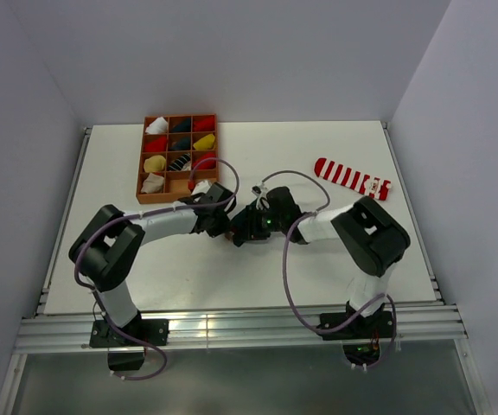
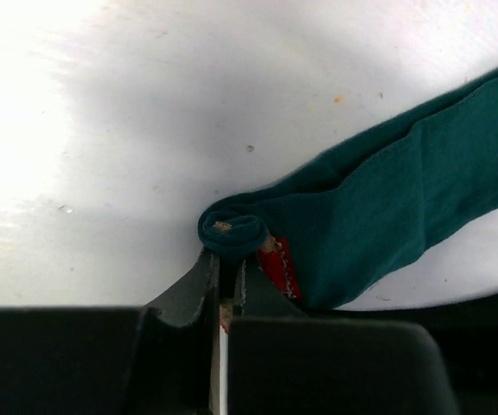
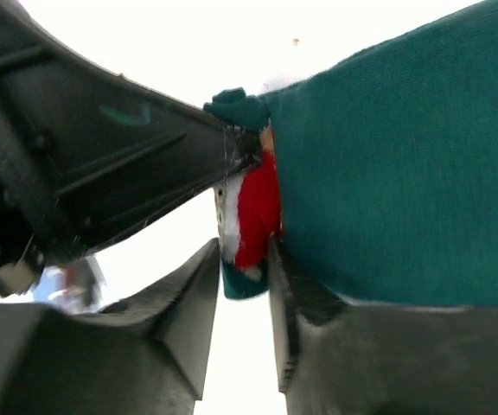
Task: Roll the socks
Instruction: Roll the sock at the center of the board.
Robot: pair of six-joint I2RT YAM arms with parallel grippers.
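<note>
- Left tool [image 2: 228, 261] narrow, pinching the rolled end of the green sock [image 2: 387, 207] at mid worktop [image 1: 188, 268].
- Right tool [image 3: 244, 264] narrow, letting go of the same sock's red-figure edge.
- Striped sock [image 1: 353, 177] lies flat, far right.

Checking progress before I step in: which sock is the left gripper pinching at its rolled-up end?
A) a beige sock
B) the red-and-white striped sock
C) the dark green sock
C: the left wrist view shows the left gripper closed on the curled end of the dark green sock, while the striped sock lies flat and untouched off to the right in the top view.
</note>
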